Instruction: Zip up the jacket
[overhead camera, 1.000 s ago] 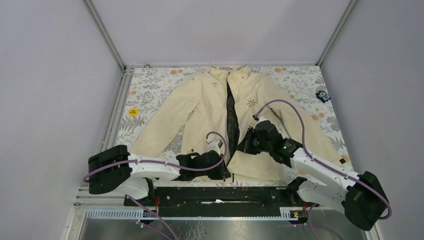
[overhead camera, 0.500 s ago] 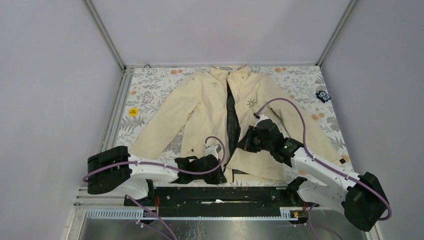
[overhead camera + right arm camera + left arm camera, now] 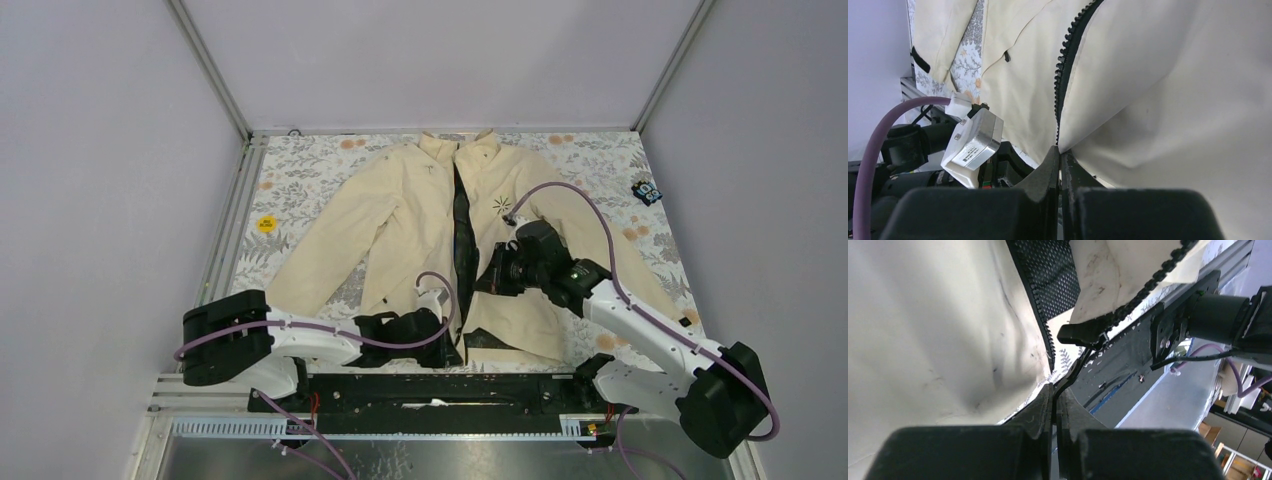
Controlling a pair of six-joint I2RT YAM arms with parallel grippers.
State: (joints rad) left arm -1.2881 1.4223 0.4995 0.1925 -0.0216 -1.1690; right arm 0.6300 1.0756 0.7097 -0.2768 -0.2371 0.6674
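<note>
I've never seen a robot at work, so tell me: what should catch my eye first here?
A big cream jacket lies spread flat across the flowered table, its dark zipper open down the middle. Reaching in from the near edge, the left hand pinches the zipper's pull tab near the bottom hem, and the right hand pinches the front edge higher up.

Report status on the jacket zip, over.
Left gripper shut on zipper pull tab near hem, by zipper bottom end. Right gripper shut on opposite front edge, higher up. Jacket flat, front open, unzipped. Small object far right, off the jacket.
</note>
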